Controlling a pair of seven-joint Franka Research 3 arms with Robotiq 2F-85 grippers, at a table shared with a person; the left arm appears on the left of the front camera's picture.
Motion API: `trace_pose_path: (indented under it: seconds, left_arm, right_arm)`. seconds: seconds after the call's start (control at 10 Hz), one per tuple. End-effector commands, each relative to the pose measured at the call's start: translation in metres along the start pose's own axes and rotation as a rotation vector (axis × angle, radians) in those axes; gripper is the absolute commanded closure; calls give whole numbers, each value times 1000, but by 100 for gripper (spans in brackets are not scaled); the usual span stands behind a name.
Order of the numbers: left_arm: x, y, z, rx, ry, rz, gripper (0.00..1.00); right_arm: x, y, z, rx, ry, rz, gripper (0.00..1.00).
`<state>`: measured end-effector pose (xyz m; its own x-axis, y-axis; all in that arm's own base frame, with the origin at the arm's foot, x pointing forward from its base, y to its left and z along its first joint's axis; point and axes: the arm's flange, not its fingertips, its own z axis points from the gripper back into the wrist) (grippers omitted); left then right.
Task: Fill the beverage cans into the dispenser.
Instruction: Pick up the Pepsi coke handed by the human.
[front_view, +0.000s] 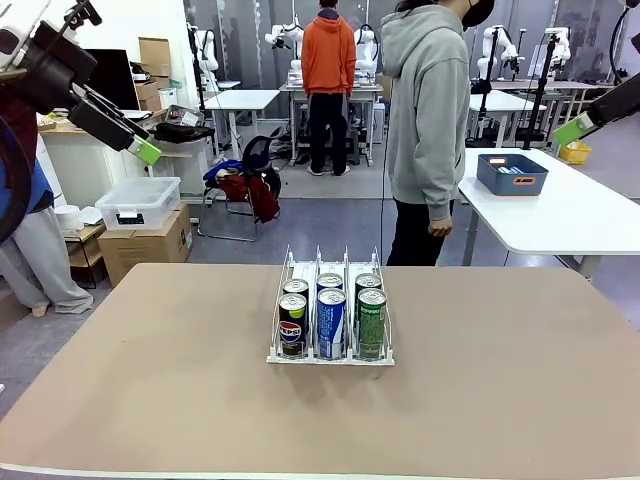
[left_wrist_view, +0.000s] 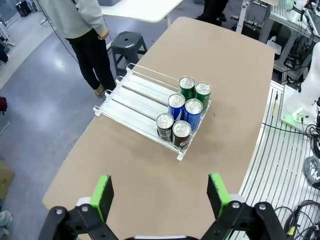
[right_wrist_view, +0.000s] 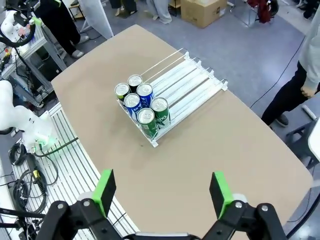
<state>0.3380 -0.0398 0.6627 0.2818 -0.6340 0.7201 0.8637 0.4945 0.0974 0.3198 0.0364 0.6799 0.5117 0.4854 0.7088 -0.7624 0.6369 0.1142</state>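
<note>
I see the clear-plastic three-lane dispenser rack with white base (front_view: 303, 270) sitting mid-table on the tan tabletop (front_view: 150, 390). Six slim metal cans with silver tops stand upright at its near end, two per lane, one behind the other: black cans (front_view: 292, 326) in the left lane, blue-and-white cans (front_view: 331, 322) in the middle, green cans (front_view: 372, 320) in the right. My left gripper (left_wrist_view: 160, 192) hangs high over the near left of the table, green pads (left_wrist_view: 103, 194) spread wide and empty. My right gripper (right_wrist_view: 162, 190) hangs high at the right, fingers spread wide, also empty. Both are well apart from the cans. A person in a grey hoodie (front_view: 428, 110) stands past the far edge.
</note>
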Motion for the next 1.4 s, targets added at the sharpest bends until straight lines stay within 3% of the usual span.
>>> trace_pose_path:
  seconds: [0.0, 1.1, 1.3]
  left_arm:
    - [-1, -2, 0, -5, -14, -8, 0]
    - [1, -1, 1, -8, -9, -5, 0]
    - [5, -2, 8, -59, 62, 4, 0]
  right_arm:
    - [2, 1, 4, -6, 4, 7, 0]
    - [7, 1, 7, -13, 1, 1, 0]
    - [14, 8, 19, -35, 65, 35, 0]
